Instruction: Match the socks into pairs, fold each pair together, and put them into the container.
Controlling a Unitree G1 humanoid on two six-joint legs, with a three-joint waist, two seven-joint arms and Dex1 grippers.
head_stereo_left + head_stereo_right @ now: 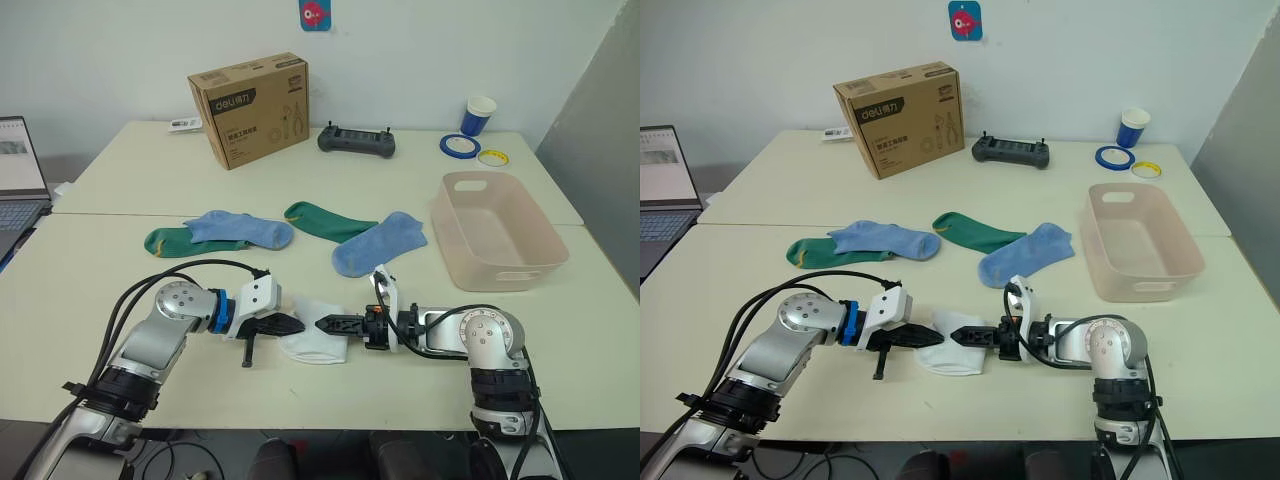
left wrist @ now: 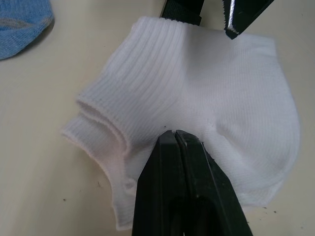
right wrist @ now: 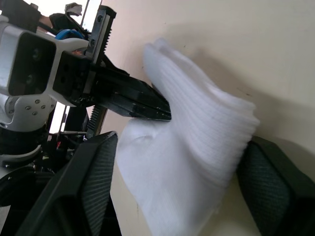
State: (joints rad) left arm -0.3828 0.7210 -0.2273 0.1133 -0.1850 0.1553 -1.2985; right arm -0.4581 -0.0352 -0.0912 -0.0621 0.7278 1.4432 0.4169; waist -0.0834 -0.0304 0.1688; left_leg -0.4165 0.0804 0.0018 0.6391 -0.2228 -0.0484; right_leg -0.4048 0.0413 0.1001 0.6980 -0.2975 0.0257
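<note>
The folded white socks (image 1: 315,343) were straddled by the spread right gripper (image 1: 327,324) and pressed by the clenched left gripper (image 1: 292,324); the fold could be undone if dragged.

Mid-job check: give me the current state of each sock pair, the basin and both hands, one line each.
White socks: stacked together on the table's near edge, between both hands.
Left hand: fingers shut, tips pressing on the white socks.
Right hand: open, fingers straddling the white socks.
Light blue socks: apart, flat, unfolded.
Dark green socks: apart, each partly under a blue one.
Pink basin: upright, empty.
</note>
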